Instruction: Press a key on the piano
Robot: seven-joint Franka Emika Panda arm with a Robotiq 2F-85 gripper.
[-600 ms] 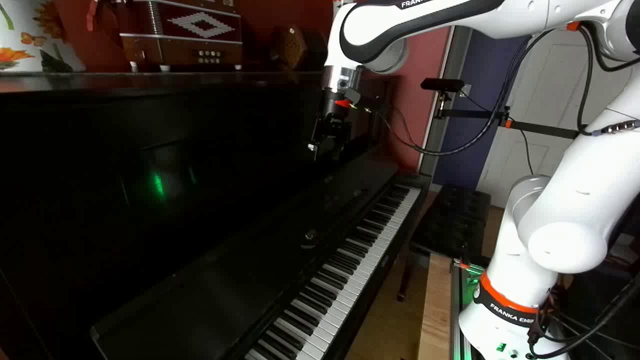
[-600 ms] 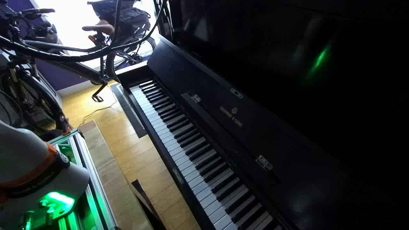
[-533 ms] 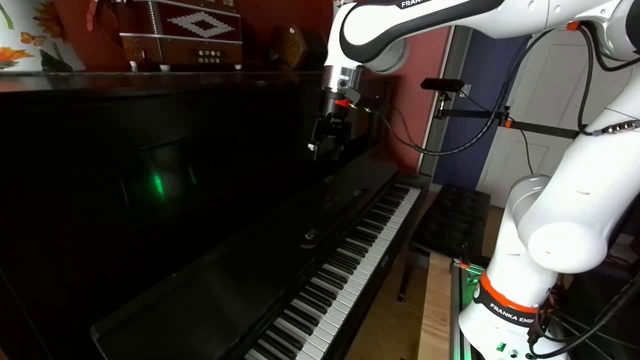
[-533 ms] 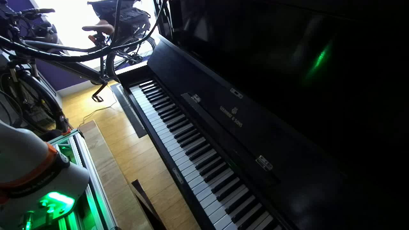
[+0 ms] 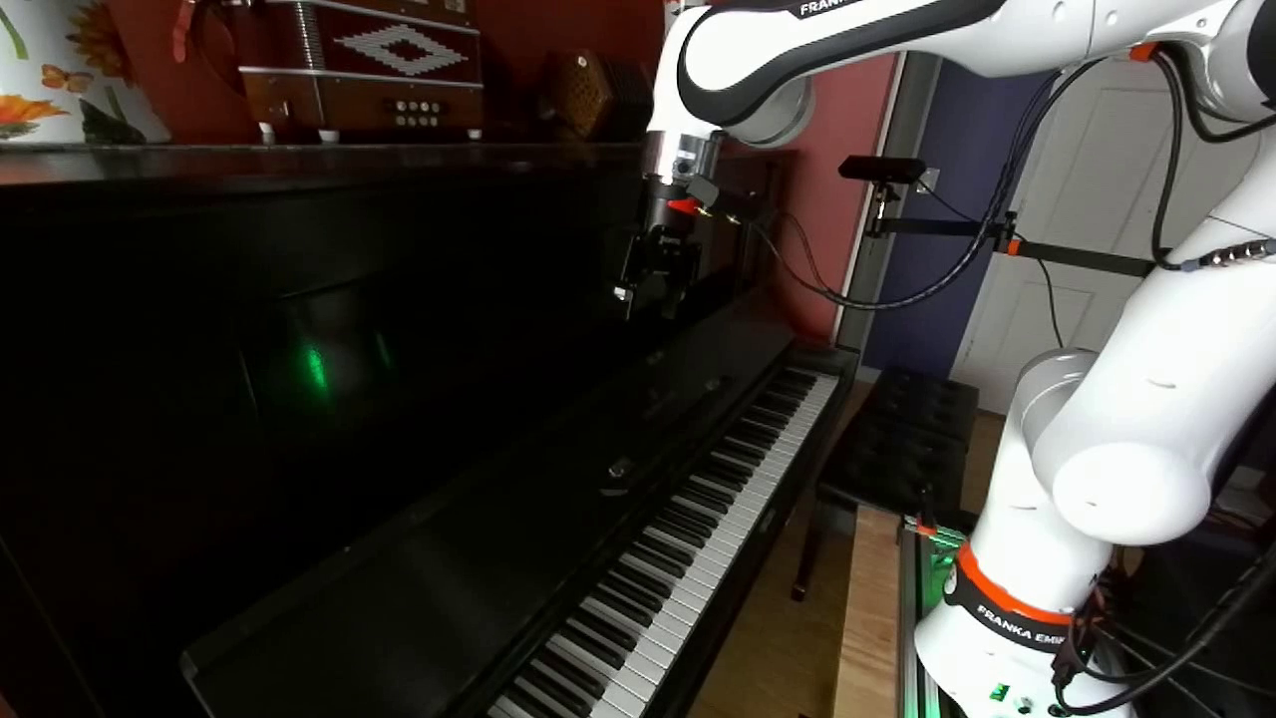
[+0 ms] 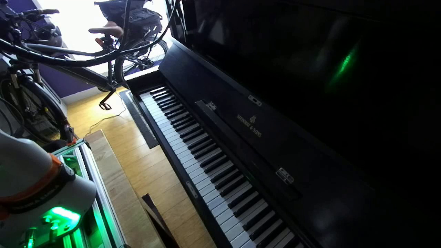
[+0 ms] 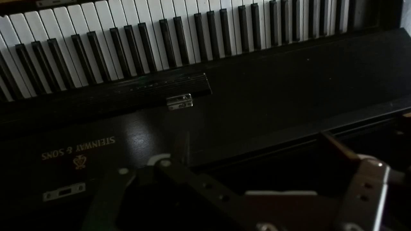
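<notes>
One dark bag (image 6: 146, 20) sits at the back of a bicycle (image 6: 82, 74) in an exterior view; contents hidden. The upright piano (image 5: 558, 204) stands across from the robot base (image 5: 1007, 643) in both exterior views, keyboard side toward it, a strip of plank floor (image 6: 151, 168) between. It holds a long row of keys (image 6: 200, 178), exposed in all three views: white ones flat, black ones narrow and raised.

Gripper (image 5: 650, 299): pointing down in front of the piano's front panel (image 6: 275, 62), higher than the keys and well apart from them. Jaws spread; the wrist view shows a wide gap between the fingers (image 7: 366, 183). Whether it touches the panel, cannot tell.

Materials. Piano black; panel glossy, a green light streak (image 5: 316, 369) reflected in it in both exterior views. Fallboard (image 6: 203, 74) duller, carrying gold STEINWAY & SONS lettering (image 6: 249, 126) (inverted in the wrist view) and metal hinges (image 6: 285, 175). On the piano top: a boxy button accordion (image 5: 364, 75), reddish-brown, white diamond lattice on its side; near it a wooden concertina (image 5: 583, 95), partly in shadow. Bench (image 5: 902, 429): black, tufted. Bicycle saddle (image 6: 106, 29): brown. Beside the robot base: a light wooden board (image 5: 865, 608).
</notes>
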